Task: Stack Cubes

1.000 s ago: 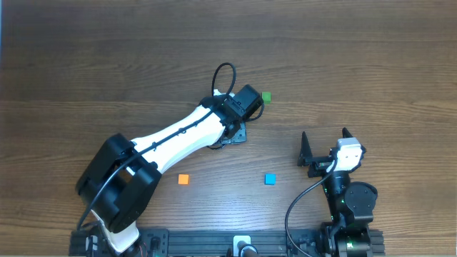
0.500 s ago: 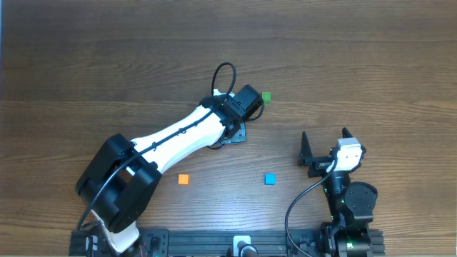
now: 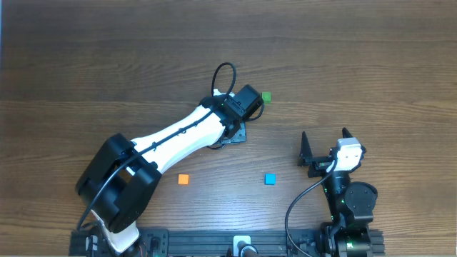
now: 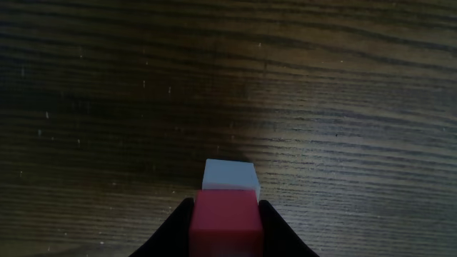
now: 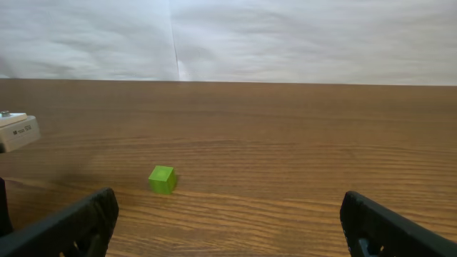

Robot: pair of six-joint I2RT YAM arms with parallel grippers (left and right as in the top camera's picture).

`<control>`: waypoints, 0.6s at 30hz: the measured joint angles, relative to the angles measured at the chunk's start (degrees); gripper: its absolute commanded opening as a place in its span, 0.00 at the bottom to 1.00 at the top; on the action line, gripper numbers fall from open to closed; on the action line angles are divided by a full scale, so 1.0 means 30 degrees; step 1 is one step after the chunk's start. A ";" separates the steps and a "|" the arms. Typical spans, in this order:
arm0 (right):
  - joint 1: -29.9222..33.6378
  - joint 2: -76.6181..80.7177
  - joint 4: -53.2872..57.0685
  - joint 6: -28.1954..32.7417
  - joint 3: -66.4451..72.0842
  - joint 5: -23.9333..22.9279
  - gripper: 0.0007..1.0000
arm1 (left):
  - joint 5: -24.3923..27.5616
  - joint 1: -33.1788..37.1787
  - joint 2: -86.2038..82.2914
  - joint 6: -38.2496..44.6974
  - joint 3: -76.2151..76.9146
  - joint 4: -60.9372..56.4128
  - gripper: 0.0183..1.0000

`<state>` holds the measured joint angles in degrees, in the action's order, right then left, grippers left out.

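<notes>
The left arm stood at the lower left of the top view and reached diagonally to the middle of the wooden table. In its wrist view, the left gripper pinched a red cube, with one dark finger pressed against each side of it. A white cube sat on the wood just past the red one. The red cube hid the white cube's near edge, so it could not be told whether the two were touching or whether one was resting on the other.

A green cube lay on the table just beside the left arm's wrist, on the side away from the arm bases. An orange cube and a blue cube lay nearer the bases and well apart from each other, the orange one beside the left arm's lower link and the blue one between the two arms.

The right gripper was near its own base at the right, with its fingers spread wide and nothing between them. Its wrist view showed the green cube farther off on the wood, with a pale wall behind the table's far edge.
</notes>
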<state>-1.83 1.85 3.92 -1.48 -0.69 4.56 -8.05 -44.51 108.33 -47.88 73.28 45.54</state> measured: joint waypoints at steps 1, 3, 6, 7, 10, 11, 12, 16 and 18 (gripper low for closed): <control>0.0000 0.0000 0.0000 0.0007 0.0000 -0.0007 0.99 | -0.0015 0.0000 0.0000 0.0007 0.0000 -0.0007 0.24; 0.0000 0.0000 0.0000 0.0000 0.0000 -0.0007 0.99 | -0.0087 0.0000 0.0000 0.0000 0.0000 -0.0058 0.24; 0.0000 0.0000 0.0000 0.0000 0.0000 -0.0007 0.99 | -0.0138 0.0000 0.0000 0.0000 0.0000 -0.0058 0.25; 0.0000 0.0000 0.0000 0.0015 0.0000 -0.0007 0.99 | -0.0153 0.0000 0.0000 0.0000 0.0000 -0.0058 0.25; 0.0000 0.0000 0.0000 0.0000 0.0000 -0.0007 0.99 | -0.0211 0.0000 0.0000 0.0000 0.0000 -0.0058 0.25; 0.0000 0.0000 0.0000 0.0007 0.0000 0.0000 0.99 | -0.0219 0.0000 0.0000 0.0000 0.0000 -0.0066 0.25; 0.0000 0.0000 0.0000 0.0015 0.0000 -0.0007 0.99 | -0.0248 0.0000 0.0000 0.0000 0.0000 -0.0066 0.25; 0.0000 0.0000 0.0000 0.0007 0.0000 -0.0007 0.99 | -0.0277 0.0000 0.0000 0.0007 0.0000 -0.0066 0.27; 0.0000 0.0000 0.0000 0.0000 0.0000 -0.0007 0.99 | -0.0277 0.0000 0.0000 0.0000 0.0000 -0.0066 0.27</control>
<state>-1.83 1.85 3.92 -1.48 -0.69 4.54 -8.88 -44.51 108.33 -47.88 73.28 45.34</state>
